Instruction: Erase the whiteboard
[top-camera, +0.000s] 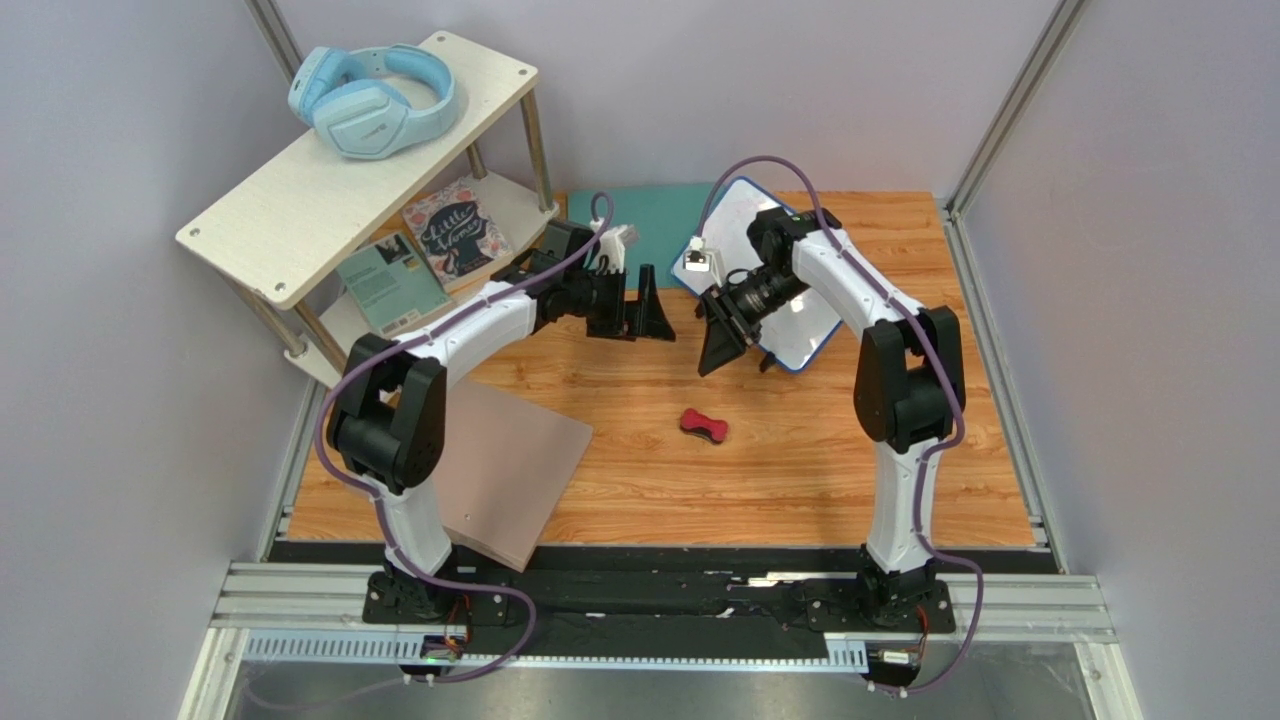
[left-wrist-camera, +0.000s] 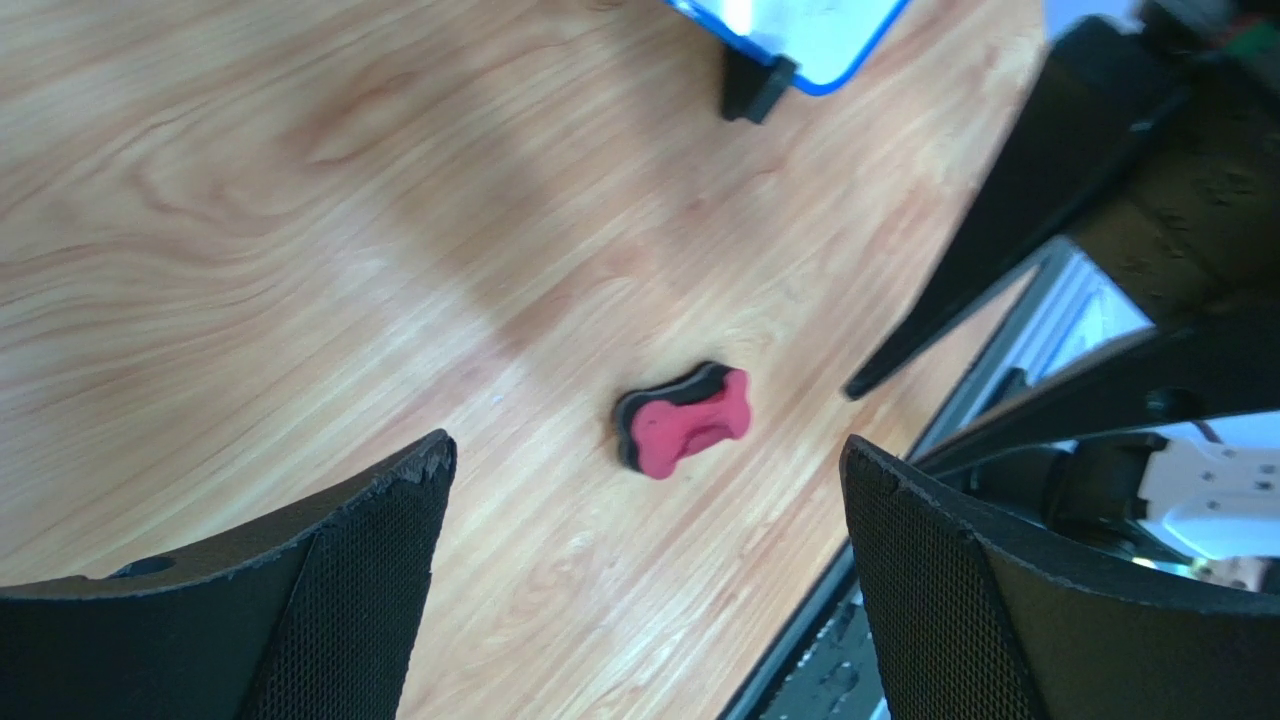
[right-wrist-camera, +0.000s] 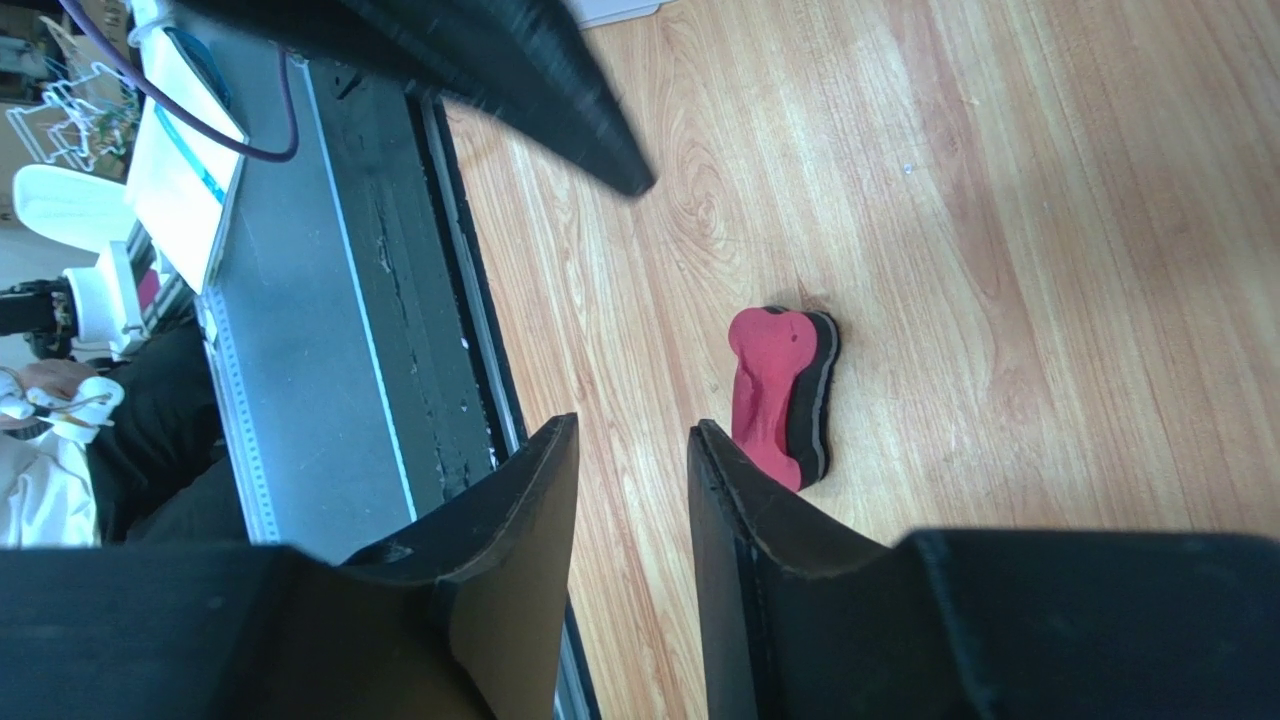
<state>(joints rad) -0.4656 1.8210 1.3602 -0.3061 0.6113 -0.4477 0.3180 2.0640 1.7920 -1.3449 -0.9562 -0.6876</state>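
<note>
Whiteboard (top-camera: 733, 225) propped just behind right fingers (right-wrist-camera: 631, 443), narrowly parted, empty; red eraser (top-camera: 703, 426) on surface, nearer them than wide-spread, empty left fingers (left-wrist-camera: 645, 453).

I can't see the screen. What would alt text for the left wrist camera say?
A small red and black eraser lies on the wooden table, seen between the left gripper's wide-open black fingers. A blue-framed whiteboard corner shows at the top edge.
</note>
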